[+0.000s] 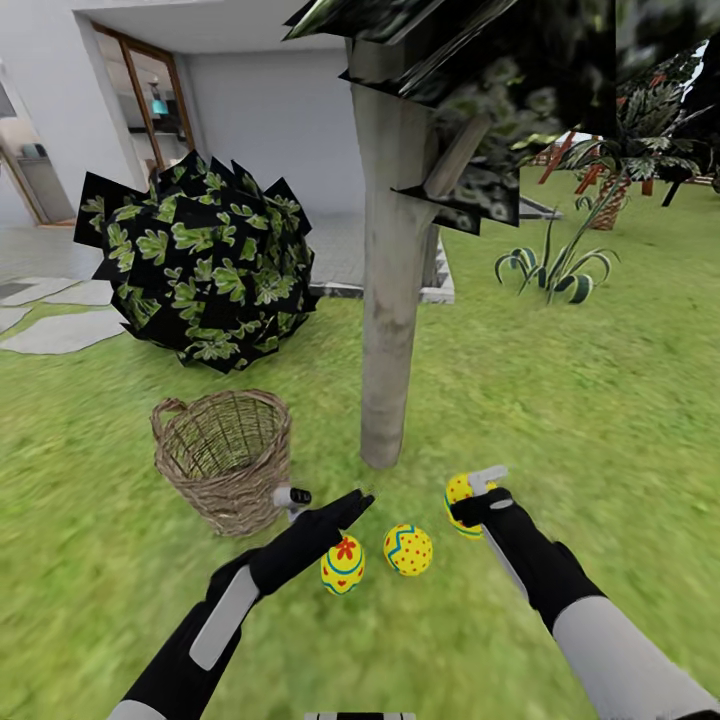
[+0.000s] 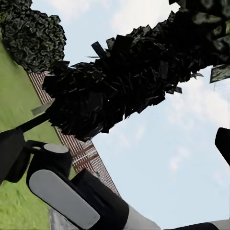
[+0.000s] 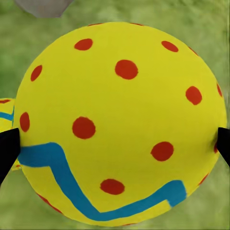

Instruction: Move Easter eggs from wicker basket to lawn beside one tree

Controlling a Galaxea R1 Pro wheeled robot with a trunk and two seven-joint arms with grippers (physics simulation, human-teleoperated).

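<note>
Looking down from the head, the right gripper grasps a dotted egg low over the lawn, just right of the foot of the tree; the right wrist view adds the close detail, its dark fingertips pressed to either side of that dotted egg, with red dots and a blue zigzag band plain on the yellow shell and a sliver of another egg behind it. Two more eggs lie on the grass near the trunk: a flower egg and a second dotted egg, close beside each other. The left gripper hangs just above the flower egg, holding nothing; whether its fingers are spread or closed I cannot tell. The left wrist view points up at dark foliage, sky and a brick wall. The wicker basket stands upright left of the trunk, and no egg is visible inside it. Behind it sits a round leafy bush, with paving slabs and a white house beyond, and a palm off to the right.
</note>
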